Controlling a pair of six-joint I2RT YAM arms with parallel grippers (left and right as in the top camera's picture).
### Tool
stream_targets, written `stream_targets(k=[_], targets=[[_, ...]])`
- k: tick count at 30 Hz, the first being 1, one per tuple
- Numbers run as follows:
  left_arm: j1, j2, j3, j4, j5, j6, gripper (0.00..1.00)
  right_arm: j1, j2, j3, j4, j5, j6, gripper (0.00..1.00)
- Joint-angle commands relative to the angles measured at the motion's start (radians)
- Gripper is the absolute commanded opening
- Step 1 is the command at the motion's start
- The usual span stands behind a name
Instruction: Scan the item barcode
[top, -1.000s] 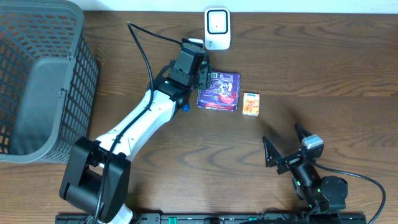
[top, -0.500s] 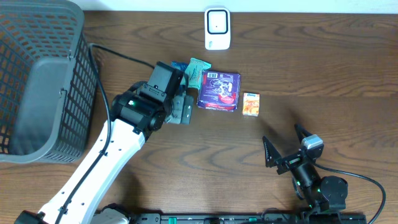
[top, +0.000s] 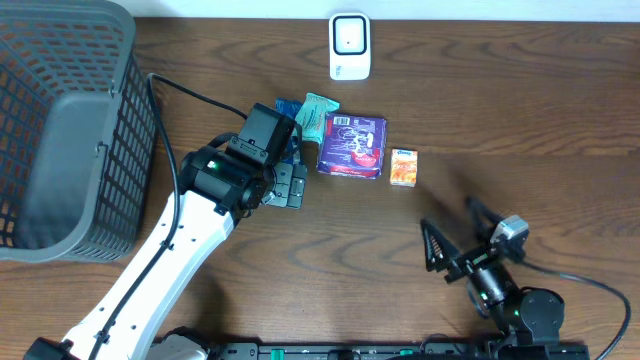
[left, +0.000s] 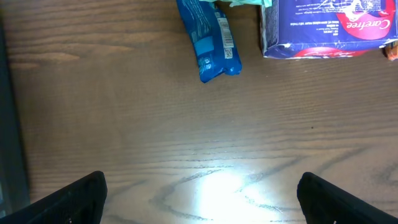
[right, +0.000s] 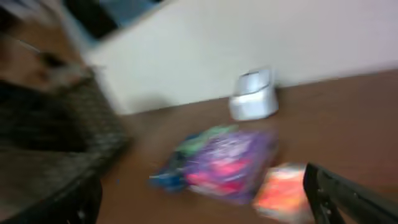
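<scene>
Left end effector (left: 199, 198), fingers spread wide and empty, hovers over bare counter (left: 124, 124) just short of the blue packet (left: 211, 37). The packet lies barcode-up just beside a purple pack (left: 329, 25). Risk: a careless grab could snag that pack too, or cover the barcode.

A brown wood-grain table (top: 500, 120) bears a purple pack (top: 352, 146) printed in red and white, a small orange box (top: 403, 167), a blue sachet (left: 208, 40), a mint-green sachet (top: 318, 108), a white scanner (top: 350, 46) and a dark grey lattice basket (top: 100, 60).
</scene>
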Motion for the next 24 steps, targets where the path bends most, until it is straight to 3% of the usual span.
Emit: stream_targets(k=[1,3,6,10,13,19,24], targets=[[0.002,0.005,-0.002,-0.002,-0.005,0.002,0.98,0.006,-0.005,-0.001,0.045,-0.13,0.526,0.99],[0.002,0.005,-0.002,-0.002,-0.005,0.002,0.98,0.006,-0.005,-0.001,0.17,-0.101,0.595,0.99],[0.002,0.005,-0.002,-0.002,-0.005,0.002,0.98,0.006,-0.005,0.003,0.281,-0.031,0.563,0.99],[0.002,0.005,-0.002,-0.002,-0.005,0.002,0.98,0.006,0.01,0.061,0.206,0.085,0.393,0.99],[0.002,0.005,-0.002,-0.002,-0.005,0.002,0.98,0.006,0.089,0.169,0.059,0.128,0.22,0.99],[0.002,0.005,-0.002,-0.002,-0.005,0.002,0.98,0.006,0.535,0.561,-0.388,0.245,-0.077,0.99],[0.002,0.005,-0.002,-0.002,-0.005,0.002,0.98,0.006,0.931,0.893,-0.656,0.203,-0.143,0.99]])
